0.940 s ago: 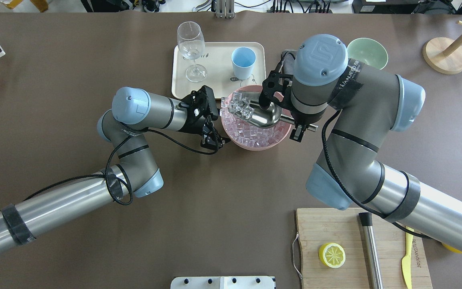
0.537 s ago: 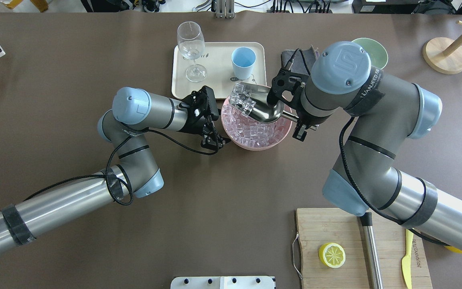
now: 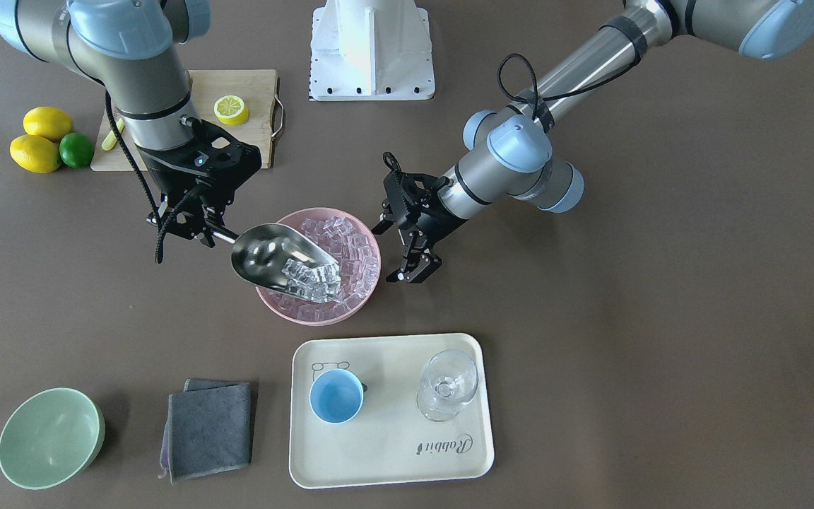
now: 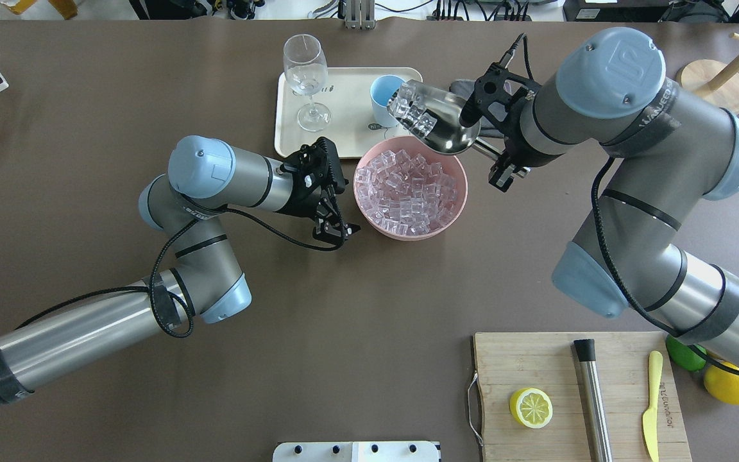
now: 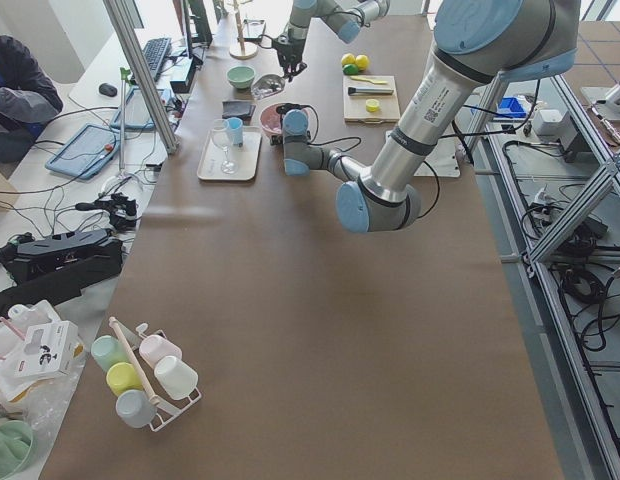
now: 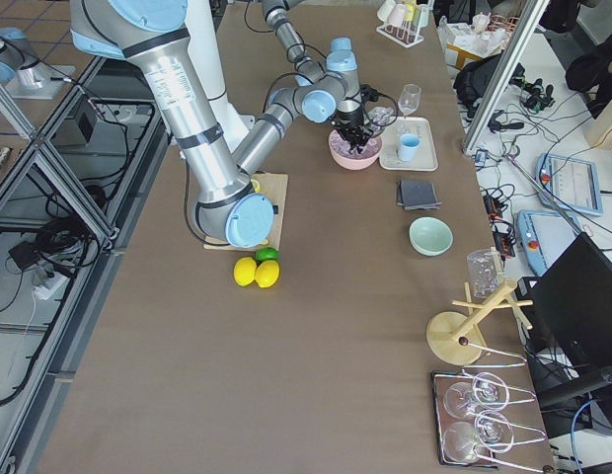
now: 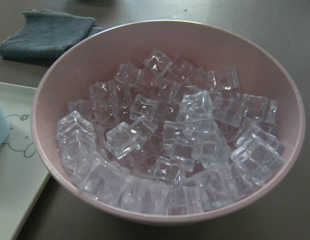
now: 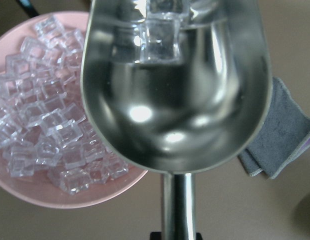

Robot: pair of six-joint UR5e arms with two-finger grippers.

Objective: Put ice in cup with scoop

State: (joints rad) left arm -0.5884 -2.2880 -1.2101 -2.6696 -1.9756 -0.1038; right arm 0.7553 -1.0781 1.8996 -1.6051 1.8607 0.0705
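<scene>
My right gripper (image 4: 494,151) is shut on the handle of the steel scoop (image 4: 443,125). It holds the scoop raised above the far rim of the pink bowl (image 4: 463,192). Several ice cubes (image 4: 411,109) lie at the scoop's front lip, which is still short of the light-blue cup (image 4: 381,96) on the tray (image 4: 344,86). The bowl holds many more ice cubes (image 7: 165,145). The right wrist view shows the scoop's trough (image 8: 175,105) with cubes at its far end. My left gripper (image 4: 347,205) is open and empty, beside the bowl's left rim.
A stemmed glass (image 4: 305,70) stands on the tray left of the cup. A grey cloth (image 3: 207,428) and a pale green bowl (image 3: 50,437) lie beyond the scoop. A cutting board (image 4: 536,366) with a lemon half, a steel cylinder (image 4: 591,398) and a yellow knife is at the near right.
My right arm has lifted the ice-filled scoop out of the bowl and carried it away from me, toward the cup. My left arm has shifted slightly left.
</scene>
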